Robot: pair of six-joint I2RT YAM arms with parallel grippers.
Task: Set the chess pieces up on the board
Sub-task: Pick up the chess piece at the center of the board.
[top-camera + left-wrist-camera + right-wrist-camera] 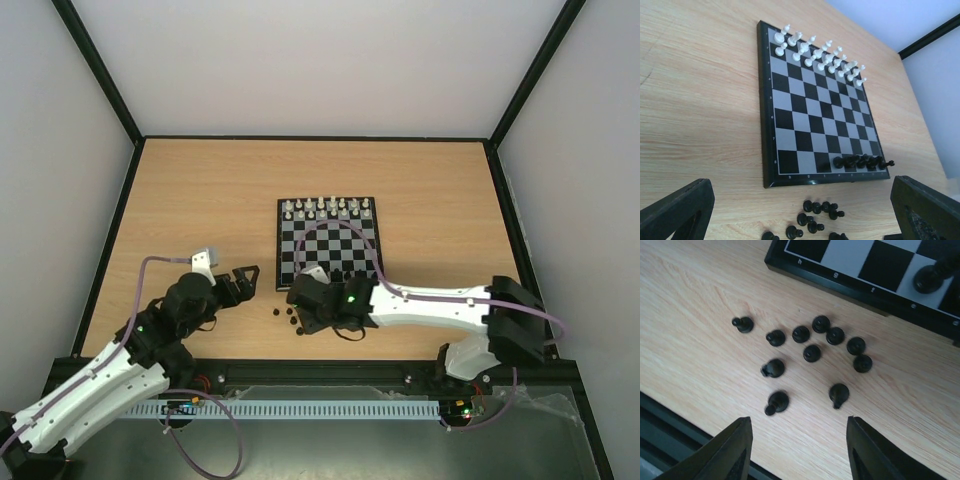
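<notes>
The board [330, 250] lies mid-table, with white pieces on its two far rows. In the left wrist view several black chess pieces [862, 161] stand in the board's [765, 125] near row at the right. Several more black pieces [290, 315] lie loose on the table by the board's near-left corner; they also show in the left wrist view [815, 220] and the right wrist view [810, 350]. My right gripper [799, 421] is open and empty, hovering just on the near side of the loose pieces. My left gripper [240, 280] is open and empty, left of the board.
A black rail [320, 370] runs along the table's near edge, close behind the right gripper [303, 318]; it also shows in the right wrist view [670, 425]. White walls with black corner posts enclose the other three sides.
</notes>
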